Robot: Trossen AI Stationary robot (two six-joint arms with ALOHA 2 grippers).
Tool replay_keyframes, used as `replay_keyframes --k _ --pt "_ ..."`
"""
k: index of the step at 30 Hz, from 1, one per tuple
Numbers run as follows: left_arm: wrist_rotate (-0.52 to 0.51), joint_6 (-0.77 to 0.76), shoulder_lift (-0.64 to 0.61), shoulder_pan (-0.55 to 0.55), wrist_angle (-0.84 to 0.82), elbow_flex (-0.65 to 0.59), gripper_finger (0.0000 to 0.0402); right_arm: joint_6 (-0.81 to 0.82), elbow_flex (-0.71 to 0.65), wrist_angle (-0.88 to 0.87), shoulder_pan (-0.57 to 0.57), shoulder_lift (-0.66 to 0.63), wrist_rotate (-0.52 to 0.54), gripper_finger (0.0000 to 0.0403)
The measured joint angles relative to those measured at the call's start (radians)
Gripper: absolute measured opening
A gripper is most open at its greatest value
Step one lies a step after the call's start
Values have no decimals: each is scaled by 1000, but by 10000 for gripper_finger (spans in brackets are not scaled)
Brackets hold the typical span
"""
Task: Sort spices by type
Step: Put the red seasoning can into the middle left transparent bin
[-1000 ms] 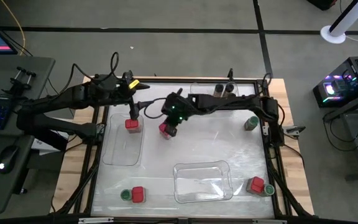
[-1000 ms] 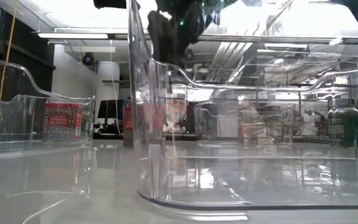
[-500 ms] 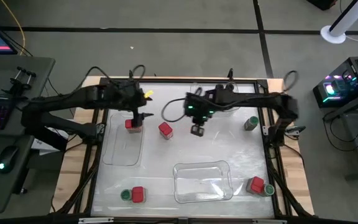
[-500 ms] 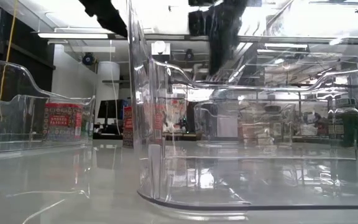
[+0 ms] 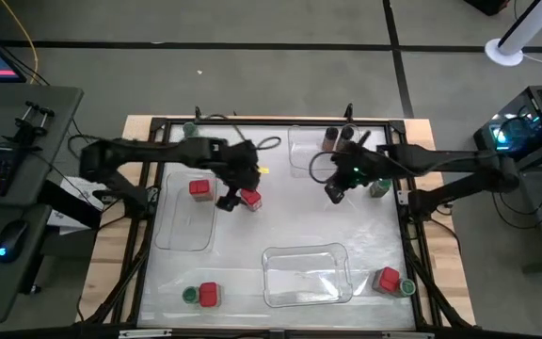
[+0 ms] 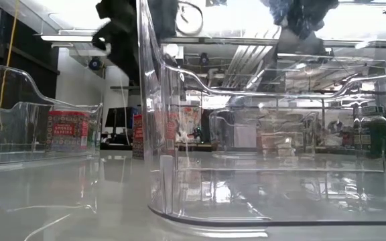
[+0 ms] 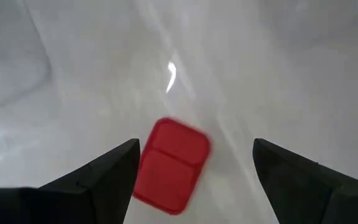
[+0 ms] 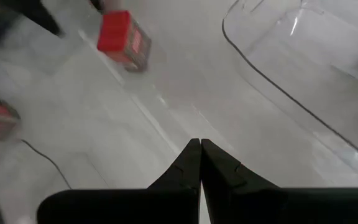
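A red square-topped spice box (image 5: 249, 199) (image 7: 173, 163) stands on the table just right of the left clear tray. My left gripper (image 5: 229, 195) (image 7: 194, 171) hovers open beside and above it, with the box showing between the fingers and untouched. A second red box (image 5: 199, 188) sits inside the left tray. My right gripper (image 5: 334, 194) (image 8: 199, 147) is shut and holds nothing, over the table's middle, left of a green-lidded jar (image 5: 379, 186). Two brown dark-lidded jars (image 5: 339, 137) stand in the far tray.
A clear tray (image 5: 307, 275) lies at the near middle. A red box and a green jar (image 5: 393, 282) stand near right, another such pair (image 5: 200, 295) near left. One green jar (image 5: 189, 129) sits by the far left edge. The left tray's wall (image 6: 19, 127) shows in the low view.
My right gripper left the red box standing on the table and drew away toward the table's right. My left gripper moved from over the left tray toward the right and slightly nearer, ending beside that red box. The box itself stayed where it was.
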Motion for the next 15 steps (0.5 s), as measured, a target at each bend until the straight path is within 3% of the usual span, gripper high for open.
replay_keyframes --k 6,15 --pt "-65 85 123 -3 -105 68 300 42 -44 29 31 -30 24 0" --pt "-136 147 176 -2 -63 71 300 22 -55 46 35 -28 37 0"
